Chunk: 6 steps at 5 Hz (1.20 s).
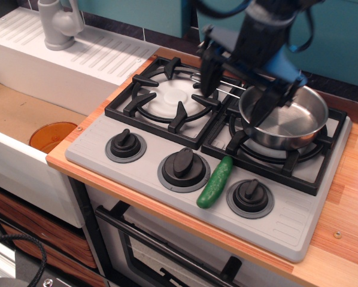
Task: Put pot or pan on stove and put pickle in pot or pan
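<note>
**Operator:** What lies to the left of the claw?

**Describer:** Far to its left you have a white sink (65, 66) with a grey tap (58, 23), and an orange disc (52, 135) in the basin below. Nearer, still left of the claw, the grey stove (299, 221) begins with its left burner grate (167, 98), which is bare.

**Operator:** And the claw itself?

**Describer:** Your claw (236, 89) hangs above the seam between the two burners, blurred. Its two dark fingers stand wide apart, holding nothing. One finger (208, 72) is over the left grate's right edge; the other is at the near-left rim of the pot. The pot's thin wire handle passes between them.

**Operator:** Where are the pot and pickle?

**Describer:** The steel pot (285, 117) sits just right of the claw on the right burner grate. The green pickle (215, 182) lies in front of and below the claw, on the stove's panel, between the middle knob (183, 165) and right knob (249, 195), outside the pot.
</note>
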### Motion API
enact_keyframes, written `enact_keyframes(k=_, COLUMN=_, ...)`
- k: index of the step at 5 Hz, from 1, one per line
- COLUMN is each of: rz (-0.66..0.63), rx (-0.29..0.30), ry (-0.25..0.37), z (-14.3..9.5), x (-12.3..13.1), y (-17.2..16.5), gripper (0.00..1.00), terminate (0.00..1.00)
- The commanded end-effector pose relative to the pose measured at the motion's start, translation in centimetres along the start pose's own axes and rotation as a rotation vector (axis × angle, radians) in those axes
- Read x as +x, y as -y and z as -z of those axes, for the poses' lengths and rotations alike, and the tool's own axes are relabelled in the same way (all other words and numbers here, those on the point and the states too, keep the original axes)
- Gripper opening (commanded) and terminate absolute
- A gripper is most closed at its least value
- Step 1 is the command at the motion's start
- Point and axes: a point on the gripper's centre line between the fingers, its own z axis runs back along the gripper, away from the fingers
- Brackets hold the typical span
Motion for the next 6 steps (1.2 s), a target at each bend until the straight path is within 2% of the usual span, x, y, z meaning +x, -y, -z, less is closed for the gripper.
enact_keyframes(k=1, rz=-0.019, rx=-0.005, ry=0.111, z=0.6, x=-0.6, y=-0.4, gripper=1.00, terminate=0.00)
enact_keyframes(k=4, rz=-0.022, rx=-0.022, ry=0.175, z=4.5, x=-2.9, y=0.2, gripper=1.00, terminate=0.00)
enact_keyframes(k=6, rz=-0.034, rx=-0.020, ry=0.196, z=6.1, x=-3.7, y=1.0, gripper=1.00, terminate=0.00)
